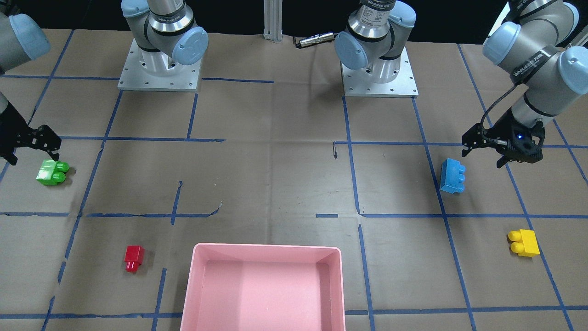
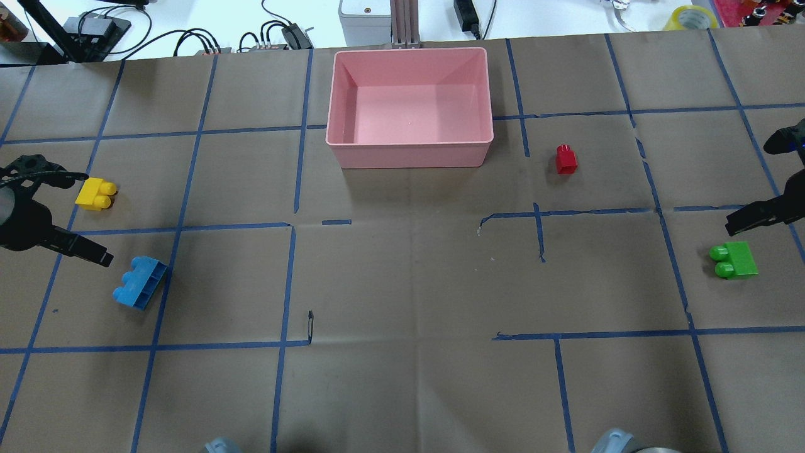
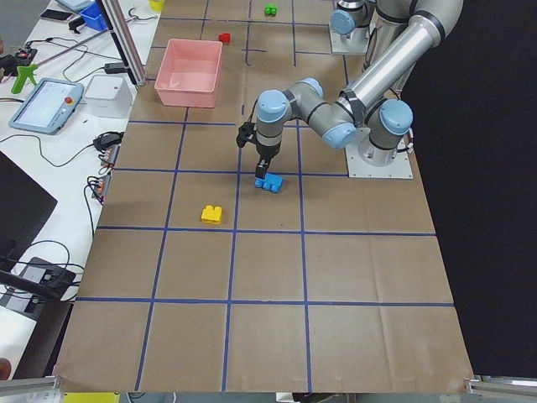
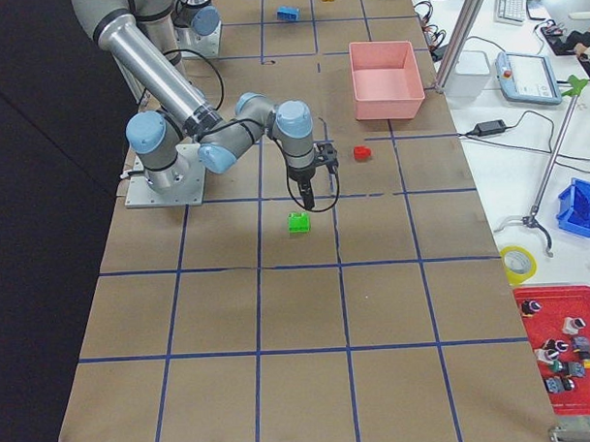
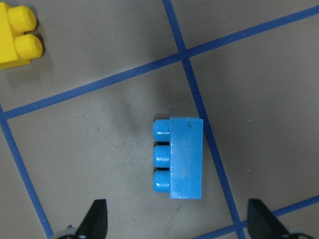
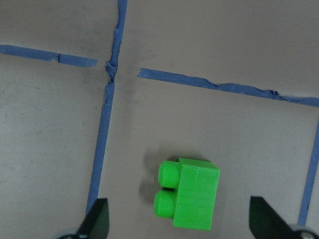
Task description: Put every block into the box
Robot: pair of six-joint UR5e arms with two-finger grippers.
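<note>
The pink box [image 1: 266, 248] [image 2: 409, 150] stands with nothing in it at the table's far middle edge. My left gripper [image 1: 482, 156] [image 2: 94, 218] is open and hovers over the light-blue block [image 1: 452, 175] [image 5: 182, 157], which lies on its side between the fingers' line. The yellow block [image 1: 524, 242] [image 5: 15, 35] lies beyond it. My right gripper [image 1: 34, 158] [image 2: 751, 185] is open above the green block [image 1: 53, 172] [image 6: 192, 199]. The red block [image 1: 133, 258] [image 2: 566, 158] lies near the box on the right arm's side.
Brown paper with a blue tape grid covers the table. The two arm bases [image 1: 158, 69] [image 1: 379, 73] stand at the robot's edge. A small dark clip [image 2: 310, 324] lies near the middle. Cables and devices lie beyond the far edge.
</note>
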